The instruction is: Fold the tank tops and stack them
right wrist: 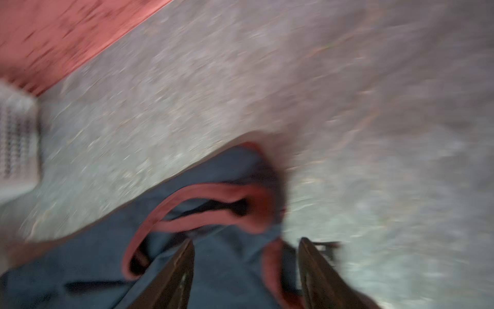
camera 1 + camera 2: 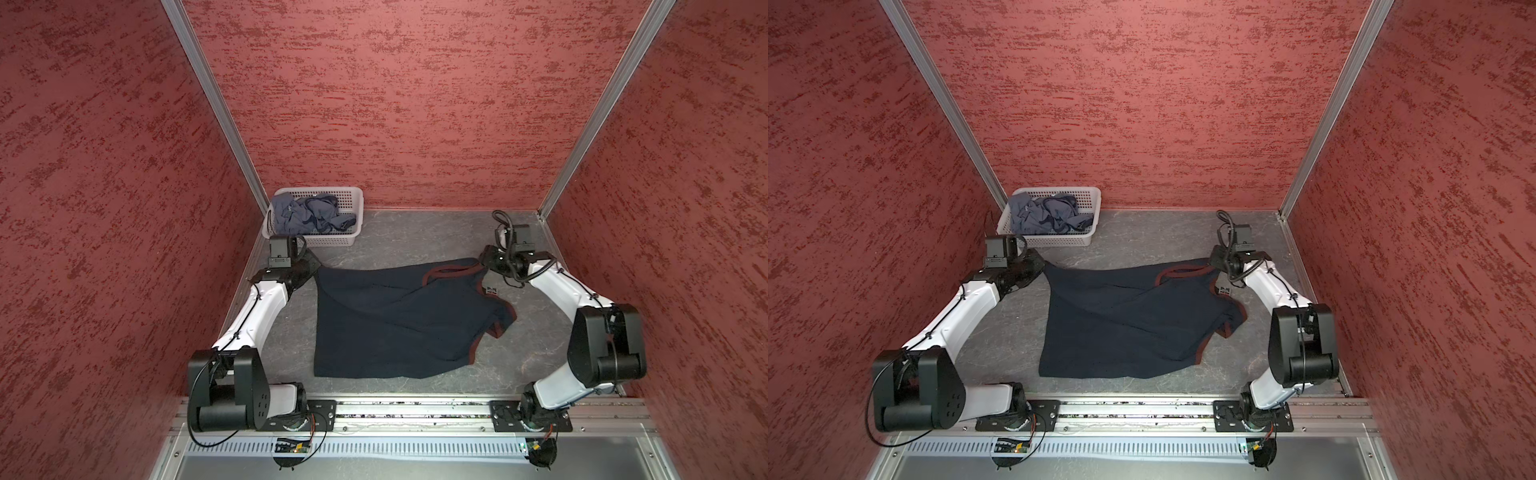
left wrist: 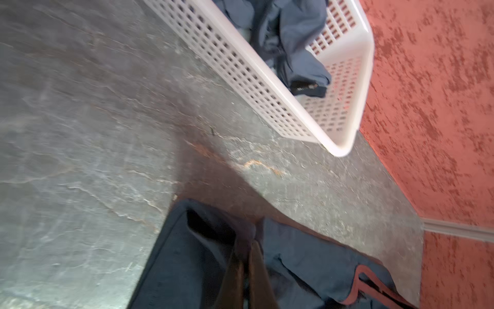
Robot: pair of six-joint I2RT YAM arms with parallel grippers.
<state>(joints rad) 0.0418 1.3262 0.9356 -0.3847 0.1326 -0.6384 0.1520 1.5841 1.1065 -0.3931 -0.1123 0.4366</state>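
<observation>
Now my left claw (image 3: 247, 242) pinches shut on the navy top's (image 2: 386, 320) far left corner. My right claw (image 1: 246, 240) gapes over its far right corner. The grey top (image 2: 305, 214) sits in the basket (image 2: 359, 199), far left.

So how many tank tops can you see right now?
2. The navy tank top lies spread on the table, in the middle. The grey-blue tank top sits crumpled in the white basket in the far left corner. Another could be hidden under it.
</observation>
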